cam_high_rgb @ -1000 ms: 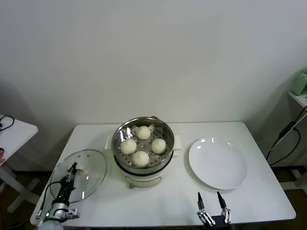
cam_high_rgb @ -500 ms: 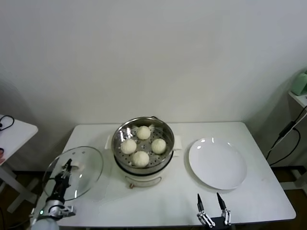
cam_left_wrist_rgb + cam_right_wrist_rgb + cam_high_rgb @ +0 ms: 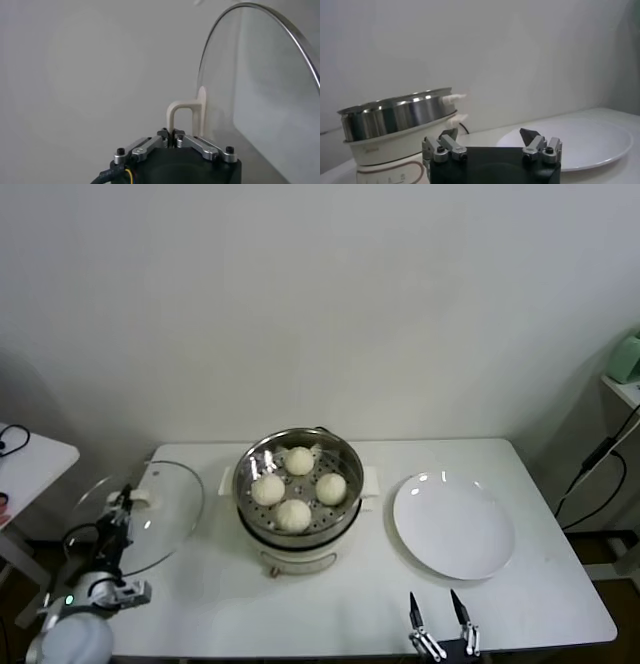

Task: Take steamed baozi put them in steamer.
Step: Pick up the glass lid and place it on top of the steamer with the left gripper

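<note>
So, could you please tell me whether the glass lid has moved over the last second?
Yes. The glass lid, held by its handle in the left gripper, has risen off the table and swung left, away from the steamer.

Plain pale wall (image 3: 320, 304) behind white table (image 3: 560, 584)

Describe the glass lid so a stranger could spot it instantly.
Start at the round shiny stainless-steel steamer mid-table, then look toward the table's left edge. There the left pincer holds a round clear glass lid by its cream handle, unlike the opaque flat white plate opposite.
</note>
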Available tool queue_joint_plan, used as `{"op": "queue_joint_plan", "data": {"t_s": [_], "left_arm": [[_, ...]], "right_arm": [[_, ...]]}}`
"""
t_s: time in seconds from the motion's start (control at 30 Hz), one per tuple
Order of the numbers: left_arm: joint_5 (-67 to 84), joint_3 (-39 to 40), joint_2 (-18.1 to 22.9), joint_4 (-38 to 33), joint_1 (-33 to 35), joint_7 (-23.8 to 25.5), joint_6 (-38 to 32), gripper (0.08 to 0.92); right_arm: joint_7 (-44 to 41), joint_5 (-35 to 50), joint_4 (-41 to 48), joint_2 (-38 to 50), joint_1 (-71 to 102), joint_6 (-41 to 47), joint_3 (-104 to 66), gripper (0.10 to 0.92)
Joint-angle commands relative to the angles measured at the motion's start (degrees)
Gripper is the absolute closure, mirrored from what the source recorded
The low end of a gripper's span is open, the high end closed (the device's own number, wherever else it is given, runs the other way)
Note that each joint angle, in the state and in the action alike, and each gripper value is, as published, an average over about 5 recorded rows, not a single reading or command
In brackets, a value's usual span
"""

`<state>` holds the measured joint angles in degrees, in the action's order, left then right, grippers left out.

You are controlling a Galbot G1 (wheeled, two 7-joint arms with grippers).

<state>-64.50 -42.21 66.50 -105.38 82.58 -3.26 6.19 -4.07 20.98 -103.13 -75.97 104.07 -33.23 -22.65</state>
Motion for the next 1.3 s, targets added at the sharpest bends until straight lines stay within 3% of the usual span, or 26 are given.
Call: {"op": "queue_joint_plan", "data": {"t_s": [0.03,0.47,0.83,1.3], "left_arm": [[3.2,0.9,-4.3,-9.9,-0.7,7.6,8.7,0.861],[4.3,11.1,-6.7,-18.8,-5.7,13.8,18.0,0.861],[-0.7,23.5,-4.7,-16.6,-13.9,14.7,21.9,0.861],[-2.8,33.6,-1.7,-13.4,-19.8,14.5,23.3,0.861]], "right_arm": [[0.1,-1.0,0.1,-0.1,0.1,0.3,0.1,0.203],[0.3,-2.5,1.2,-0.2,-0.2,1.1,0.4,0.203],[0.6,-3.3,1.2,-0.2,0.1,1.5,0.4,0.203],[0.5,-4.0,1.3,-0.5,0.3,1.8,0.4,0.203]]}}
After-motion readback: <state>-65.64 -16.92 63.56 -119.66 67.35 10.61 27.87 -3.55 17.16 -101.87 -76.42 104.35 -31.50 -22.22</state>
